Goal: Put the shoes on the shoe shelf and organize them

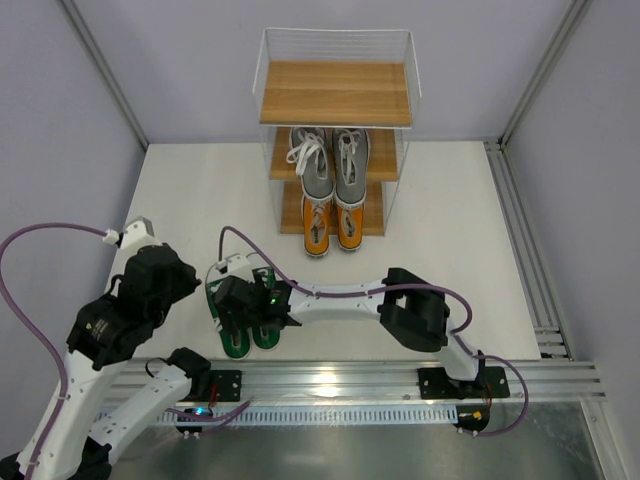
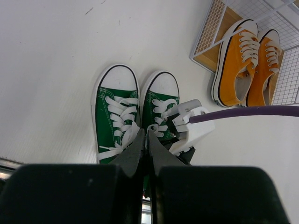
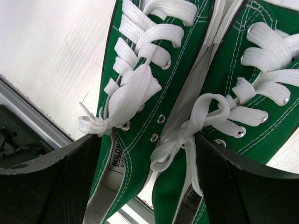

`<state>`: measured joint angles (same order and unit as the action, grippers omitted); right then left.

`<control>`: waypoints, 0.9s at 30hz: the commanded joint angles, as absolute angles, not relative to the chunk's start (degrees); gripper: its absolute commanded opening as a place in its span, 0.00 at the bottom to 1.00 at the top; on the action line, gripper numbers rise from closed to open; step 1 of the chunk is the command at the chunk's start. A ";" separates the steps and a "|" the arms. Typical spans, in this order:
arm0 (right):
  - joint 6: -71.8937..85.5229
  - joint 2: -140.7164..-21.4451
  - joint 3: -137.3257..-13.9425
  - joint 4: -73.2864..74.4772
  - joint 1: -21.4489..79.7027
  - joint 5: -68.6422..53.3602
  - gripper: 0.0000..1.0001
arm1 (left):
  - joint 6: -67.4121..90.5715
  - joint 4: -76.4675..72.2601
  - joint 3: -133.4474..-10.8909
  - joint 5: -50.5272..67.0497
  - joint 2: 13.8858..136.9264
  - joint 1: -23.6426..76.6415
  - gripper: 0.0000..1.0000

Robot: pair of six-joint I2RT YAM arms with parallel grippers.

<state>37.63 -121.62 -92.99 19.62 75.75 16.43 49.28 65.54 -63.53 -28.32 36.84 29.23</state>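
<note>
1. Green shoes (image 1: pixel 250 340) lay side by side on the white table (image 1: pixel 450 250) near its front edge, toes toward the shoe shelf (image 1: pixel 335 95) and well apart from it.
2. The right gripper (image 1: pixel 245 312) hung over the pair's heel end with its jaws spread wide. Its wrist view showed one finger (image 3: pixel 60 186) beside the outer wall of one shoe and the other over the second shoe's laces. Whether either pad pressed the canvas could not be told.
3. The left gripper (image 2: pixel 145 144) was closed on nothing, above the table to the left of the green pair.
4. Only the overhead view showed the whole shelf, with the grey pair (image 1: pixel 330 165) on its middle board and the orange pair (image 1: pixel 333 222) on the lowest.
5. The left wrist view showed the white toe caps, which the right arm hid from above.
6. The right wrist view showed the tied white bows and a printed label inside one collar.
</note>
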 commanded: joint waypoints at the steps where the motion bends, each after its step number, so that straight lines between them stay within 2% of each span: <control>1: 38.49 -122.52 -93.87 22.23 73.48 20.82 0.79 | 49.31 65.30 -63.28 -29.36 36.12 29.00 0.00; 8: 42.01 -120.33 -90.10 28.29 71.98 27.58 0.68 | 49.40 64.42 -62.75 -28.74 36.39 29.00 0.00; 23: 37.09 -115.14 -86.31 30.23 72.16 30.76 0.70 | 48.78 62.84 -62.32 -28.12 37.44 29.00 0.00; 27: 36.48 -114.60 -86.13 28.57 72.16 29.54 0.75 | 48.52 62.58 -62.14 -27.95 37.62 29.00 0.00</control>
<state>39.64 -116.88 -87.09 24.01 74.39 23.53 49.08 64.97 -62.63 -27.86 37.21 29.23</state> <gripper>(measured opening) 0.728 0.002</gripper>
